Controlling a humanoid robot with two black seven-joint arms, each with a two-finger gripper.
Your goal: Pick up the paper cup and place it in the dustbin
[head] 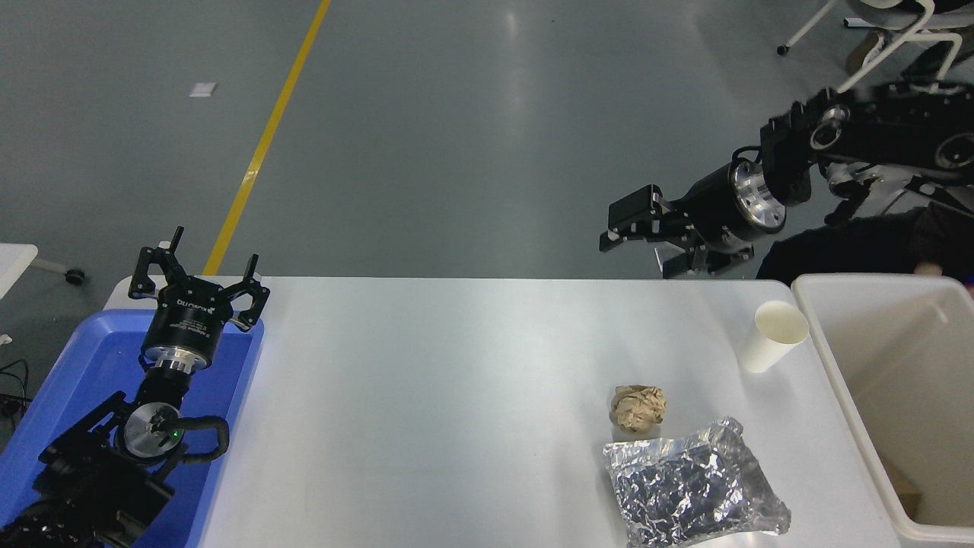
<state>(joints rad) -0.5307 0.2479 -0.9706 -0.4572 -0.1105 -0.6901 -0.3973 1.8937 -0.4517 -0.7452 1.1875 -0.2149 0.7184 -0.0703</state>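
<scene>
- Standing upright at the right of the frame, the paper cup (773, 336) sits on the white table (456, 396), just beside the dustbin (837, 380); its long axis runs vertical, rim up
- Right gripper (635, 245) hovers above and left of it in the picture, fingers spread, holding nothing; clearly the nearer arm
- Left gripper (196, 280) parked lower left over the blue tray (61, 380), also spread and empty
</scene>
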